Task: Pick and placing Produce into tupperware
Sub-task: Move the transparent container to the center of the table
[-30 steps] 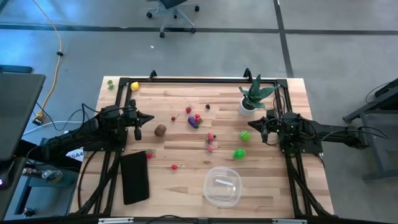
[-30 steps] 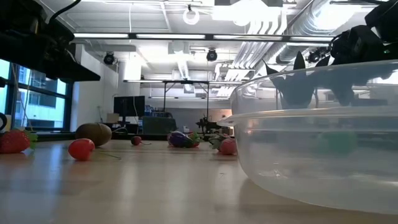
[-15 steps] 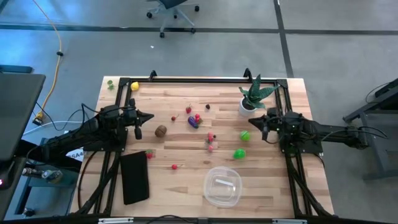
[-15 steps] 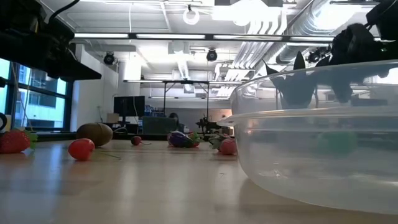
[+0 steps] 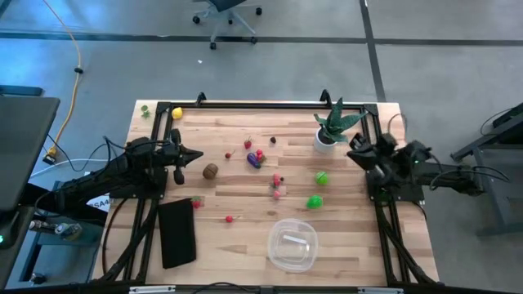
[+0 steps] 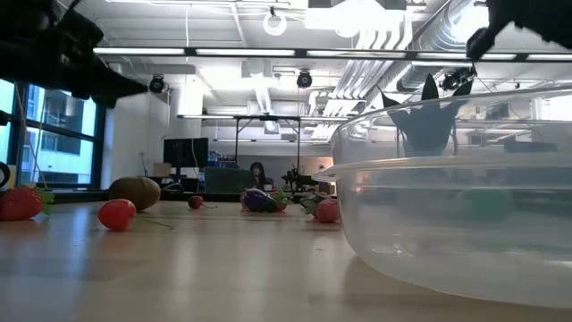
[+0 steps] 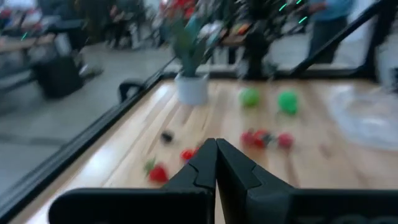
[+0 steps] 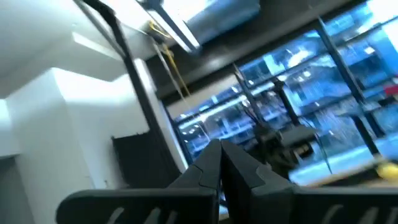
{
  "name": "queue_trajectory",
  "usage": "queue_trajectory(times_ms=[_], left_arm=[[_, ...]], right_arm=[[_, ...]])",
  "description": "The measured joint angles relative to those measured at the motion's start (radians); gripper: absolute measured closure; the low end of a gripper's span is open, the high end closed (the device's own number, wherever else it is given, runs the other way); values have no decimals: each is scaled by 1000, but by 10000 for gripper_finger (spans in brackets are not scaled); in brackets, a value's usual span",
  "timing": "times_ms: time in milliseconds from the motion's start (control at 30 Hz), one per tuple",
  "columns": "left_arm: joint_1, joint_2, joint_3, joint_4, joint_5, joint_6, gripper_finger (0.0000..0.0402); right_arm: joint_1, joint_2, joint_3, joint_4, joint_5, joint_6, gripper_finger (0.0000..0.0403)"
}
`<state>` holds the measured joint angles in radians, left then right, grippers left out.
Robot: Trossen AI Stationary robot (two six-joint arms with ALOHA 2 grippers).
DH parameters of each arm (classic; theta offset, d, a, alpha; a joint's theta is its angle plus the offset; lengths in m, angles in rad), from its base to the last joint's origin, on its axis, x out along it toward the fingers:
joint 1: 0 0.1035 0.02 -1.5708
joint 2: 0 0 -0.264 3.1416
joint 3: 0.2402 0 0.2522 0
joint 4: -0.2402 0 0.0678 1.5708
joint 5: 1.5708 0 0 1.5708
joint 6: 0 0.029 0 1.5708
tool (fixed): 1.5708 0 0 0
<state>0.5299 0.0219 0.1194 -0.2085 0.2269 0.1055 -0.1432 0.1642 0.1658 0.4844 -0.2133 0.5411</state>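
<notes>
My left pincer [image 5: 189,154] hangs closed beside the brown produce [image 5: 211,171]. My right pincer [image 5: 356,148], closed and empty, sits near the plant [image 5: 331,127], well apart from the tupperware [image 5: 292,244].

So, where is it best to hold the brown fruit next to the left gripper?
Grip the brown fruit across its round middle, coming from straight above. It lies alone on the wood, clear of other pieces, so fingers probably fit on both sides. The left gripper, now shut, is nearest.
</notes>
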Motion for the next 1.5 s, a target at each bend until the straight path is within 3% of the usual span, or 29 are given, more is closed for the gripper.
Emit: queue_trajectory(times_ms=[167, 300, 467, 767, 1000, 1267, 1500], left_arm=[[0, 0, 0, 54, 55, 3, 401], [0, 0, 0, 42, 55, -4, 401], [0, 0, 0, 41, 56, -6, 401], [0, 0, 0, 29, 57, -7, 401], [0, 0, 0, 23, 57, -7, 401], [0, 0, 0, 23, 57, -6, 401], [0, 0, 0, 15, 57, -6, 401]], right_arm=[[0, 68, 190, -334, -8, -42, 402], [29, 211, 314, -545, 8, -18, 402], [161, 462, 438, -634, 32, 4, 402], [485, 931, 655, -820, 266, 116, 402], [645, 1281, 869, -917, 371, 221, 402], [662, 1690, 1130, -1216, 358, 286, 402], [626, 1914, 1303, -1276, 309, 133, 402]])
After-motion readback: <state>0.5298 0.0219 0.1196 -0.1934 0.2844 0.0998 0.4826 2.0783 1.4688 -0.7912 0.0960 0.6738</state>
